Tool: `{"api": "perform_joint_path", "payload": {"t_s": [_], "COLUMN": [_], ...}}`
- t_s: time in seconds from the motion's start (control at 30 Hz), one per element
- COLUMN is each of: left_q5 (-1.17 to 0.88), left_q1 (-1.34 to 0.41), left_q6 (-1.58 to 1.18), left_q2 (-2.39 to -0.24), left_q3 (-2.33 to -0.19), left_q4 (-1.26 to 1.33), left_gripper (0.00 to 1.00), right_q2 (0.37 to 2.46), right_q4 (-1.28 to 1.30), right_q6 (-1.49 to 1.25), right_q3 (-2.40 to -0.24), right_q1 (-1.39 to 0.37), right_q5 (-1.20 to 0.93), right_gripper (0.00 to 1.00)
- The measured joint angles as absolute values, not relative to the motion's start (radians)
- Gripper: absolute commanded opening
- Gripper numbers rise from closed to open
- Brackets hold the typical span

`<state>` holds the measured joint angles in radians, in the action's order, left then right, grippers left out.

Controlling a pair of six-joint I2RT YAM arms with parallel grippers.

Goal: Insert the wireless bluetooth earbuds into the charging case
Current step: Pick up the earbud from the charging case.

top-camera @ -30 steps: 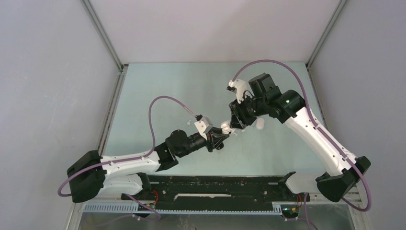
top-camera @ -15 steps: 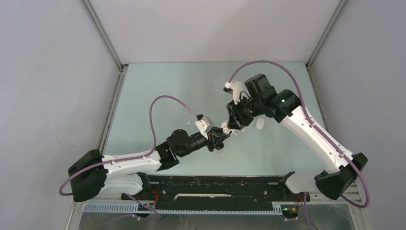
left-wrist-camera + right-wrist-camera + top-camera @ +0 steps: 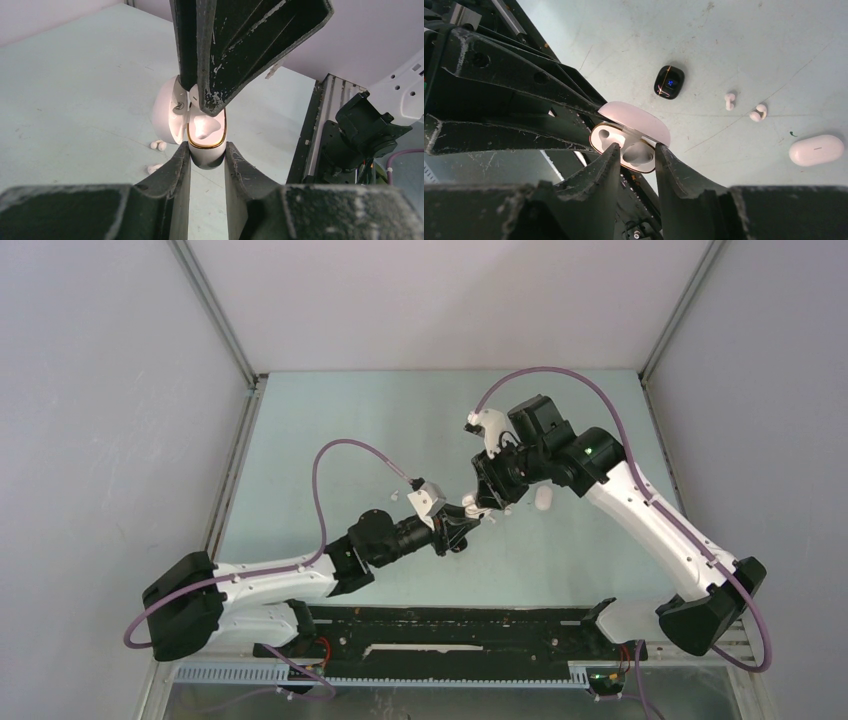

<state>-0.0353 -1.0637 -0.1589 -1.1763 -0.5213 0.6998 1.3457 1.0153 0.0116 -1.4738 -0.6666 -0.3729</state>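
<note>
My left gripper (image 3: 206, 148) is shut on the lower half of an open white charging case (image 3: 206, 156) with a gold rim and holds it above the table; its lid (image 3: 166, 116) hangs open to the left. My right gripper (image 3: 638, 150) reaches into the case (image 3: 604, 137) from the other side, with its jaws still part open round a white earbud (image 3: 640, 154) that sits in one well. The other well (image 3: 605, 134) looks empty. In the top view both grippers meet at mid-table, left (image 3: 476, 513) and right (image 3: 488, 502).
On the table lie a small black case (image 3: 669, 81), two loose white earbuds (image 3: 730, 100) (image 3: 758, 112) and a closed white case (image 3: 816, 149), which also shows in the top view (image 3: 543, 498). A black rail (image 3: 450, 630) runs along the near edge.
My right arm has shifted a little left and down toward the case in my left gripper. The left arm has held still.
</note>
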Motion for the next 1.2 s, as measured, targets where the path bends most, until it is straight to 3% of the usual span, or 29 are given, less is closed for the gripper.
{"api": "perform_joint_path", "payload": {"t_s": [0.3, 0.53, 0.9, 1.2], "left_q5": [-0.035, -0.033, -0.051, -0.109], "left_q1": [-1.064, -1.064, -1.065, -1.063], "left_q6": [-0.162, -0.169, -0.185, -0.175], "left_q2": [-1.179, -1.179, -1.201, -1.208], "left_q3": [-0.521, -0.521, -0.521, -0.508], "left_q4": [0.691, 0.694, 0.741, 0.755], "left_gripper": [0.00, 0.00, 0.00, 0.00], "right_q2": [1.344, 1.336, 1.269, 1.214], "right_q4": [1.011, 1.007, 1.019, 1.063], "right_q6": [0.036, 0.055, 0.108, 0.303], "right_q3": [-1.457, -1.456, -1.475, -1.502], "right_q1": [-0.667, -0.667, -0.665, -0.657], "right_q5": [-0.360, -0.353, -0.361, -0.570], "right_gripper": [0.27, 0.10, 0.00, 0.00]}}
